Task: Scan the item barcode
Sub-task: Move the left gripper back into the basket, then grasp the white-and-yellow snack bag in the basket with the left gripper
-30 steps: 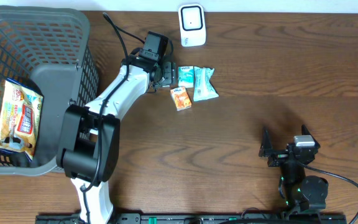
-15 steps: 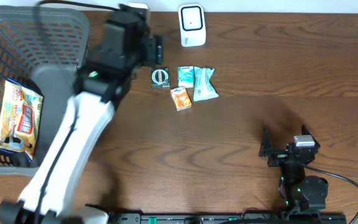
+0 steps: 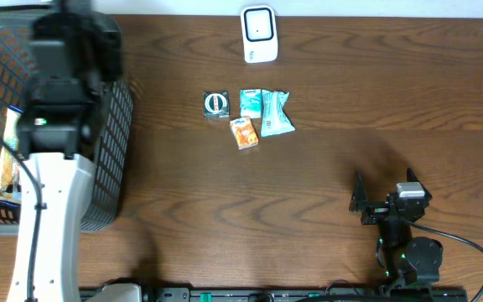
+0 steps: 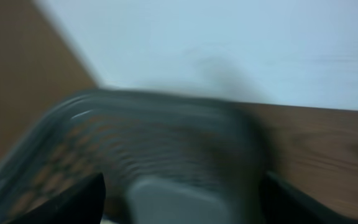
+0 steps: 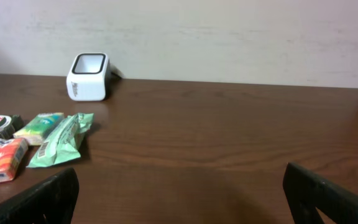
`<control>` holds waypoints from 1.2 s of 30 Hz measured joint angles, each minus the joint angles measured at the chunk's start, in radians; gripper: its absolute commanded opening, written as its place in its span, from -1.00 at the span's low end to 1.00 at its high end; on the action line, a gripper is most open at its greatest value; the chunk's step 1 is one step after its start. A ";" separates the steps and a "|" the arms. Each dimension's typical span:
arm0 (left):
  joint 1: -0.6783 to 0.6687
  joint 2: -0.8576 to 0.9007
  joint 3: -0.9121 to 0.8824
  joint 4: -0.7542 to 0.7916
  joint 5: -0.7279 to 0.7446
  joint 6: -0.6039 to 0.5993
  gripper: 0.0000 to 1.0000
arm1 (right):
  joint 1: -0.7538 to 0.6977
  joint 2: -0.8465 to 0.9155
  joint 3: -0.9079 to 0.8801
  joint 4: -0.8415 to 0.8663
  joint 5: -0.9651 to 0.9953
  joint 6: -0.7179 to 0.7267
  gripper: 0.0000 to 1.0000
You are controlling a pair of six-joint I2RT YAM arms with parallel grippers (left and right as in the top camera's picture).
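The bench carries a grey mesh basket at its left end. The left arm is raised over this basket. Step in hand, as judged: reach for the next item to scan.

The left claw is released. Its wrist view is blurred, but the fingers stand wide with only the basket rim between them. The right arm sits low at the bench's right. The right claw is released and empty.

The packet lies flat in the basket, partly hidden under the left arm. It is a soft yellow and white pouch with red print. No barcode is visible.

The next move calls for a descent inside the basket walls and a grip across the packet. The packet then goes to the scanner, barcode towards its window.

A dark box, teal pack, green pack and orange box lie near the scanner.
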 measured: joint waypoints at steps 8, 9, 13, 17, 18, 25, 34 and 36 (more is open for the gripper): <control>0.238 0.035 0.000 -0.059 -0.044 0.015 0.70 | 0.000 0.000 0.000 0.000 0.000 0.000 0.99; 0.261 0.050 0.000 -0.066 -0.047 0.015 0.69 | 0.000 0.000 0.000 0.000 0.000 0.000 0.99; 0.323 0.129 0.000 -0.076 -0.050 0.024 0.69 | 0.000 0.000 0.000 0.000 0.000 0.000 0.99; 0.368 0.221 0.000 -0.084 -0.050 0.038 0.87 | 0.000 0.000 0.000 0.000 0.000 0.000 0.98; 0.379 0.241 0.000 -0.089 -0.049 0.038 0.86 | 0.000 0.000 0.000 0.000 0.000 0.000 0.98; 0.437 0.369 0.000 -0.136 -0.049 0.056 0.66 | 0.000 0.000 0.000 0.000 0.000 0.000 0.99; 0.447 0.440 0.000 -0.160 -0.043 0.159 0.65 | 0.000 0.000 0.000 0.000 0.000 0.000 0.99; 0.447 0.440 0.000 -0.163 -0.043 0.179 0.65 | 0.000 0.000 0.000 0.000 0.000 0.000 0.99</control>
